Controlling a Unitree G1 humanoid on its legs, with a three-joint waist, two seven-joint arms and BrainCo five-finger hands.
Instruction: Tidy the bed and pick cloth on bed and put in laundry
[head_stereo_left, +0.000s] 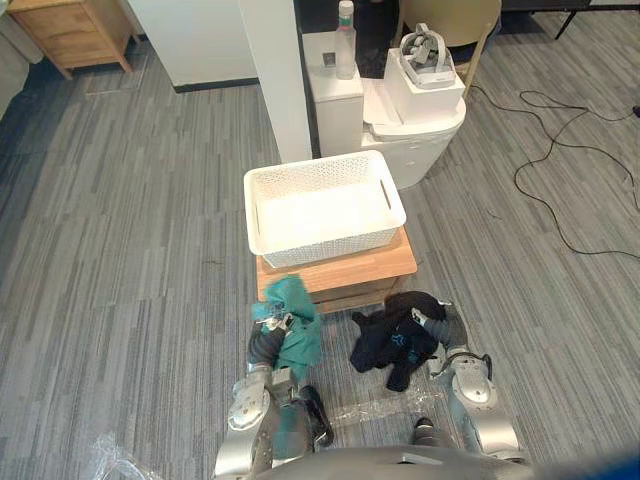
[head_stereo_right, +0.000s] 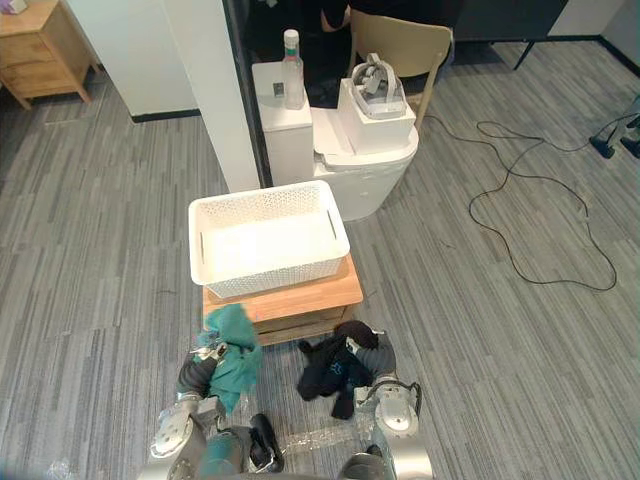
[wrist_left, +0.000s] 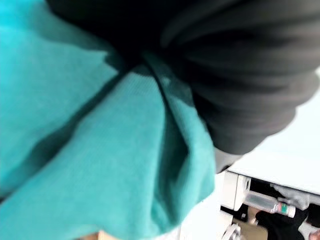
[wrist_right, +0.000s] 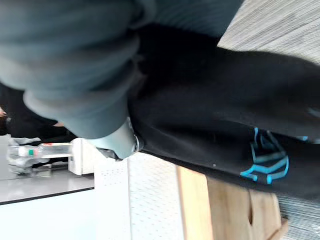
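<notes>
Left hand (head_stereo_left: 273, 322) clenched round teal cloth (head_stereo_left: 300, 335), right hand (head_stereo_left: 428, 320) gripped black cloth (head_stereo_left: 390, 348) (blue print on it), white basket (head_stereo_left: 330, 246) sat on wooden stand (head_stereo_left: 385, 268) just beyond.

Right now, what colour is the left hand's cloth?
Teal cloth, best seen in the left eye view.

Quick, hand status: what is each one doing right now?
The left hand: closed, holding the teal cloth.
The right hand: closed, holding the black cloth.
</notes>
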